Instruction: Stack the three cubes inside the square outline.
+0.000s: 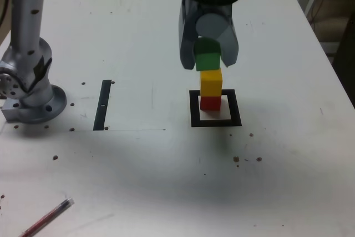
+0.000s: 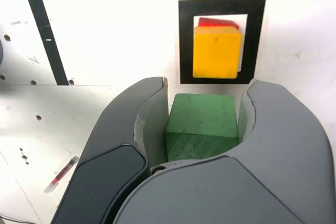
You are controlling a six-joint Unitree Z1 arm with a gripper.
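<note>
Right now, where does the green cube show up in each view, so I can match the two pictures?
Exterior view: the green cube sits between the gripper jaws, just above the yellow cube, upper centre of the picture.
Wrist view: the green cube fills the gap between the two grey jaws, near the picture's centre.
Shared landmark: the square outline, holding the yellow cube on the red cube.

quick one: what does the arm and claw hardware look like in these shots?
One arm: silver-grey metal tube with small dark screw holes, on a round silver base joint. The claw has two broad curved dark grey fingers with paler grey inner pads, under a black wrist housing with a pale round disc. A dark cable beside the arm, but no markings visible.
</note>
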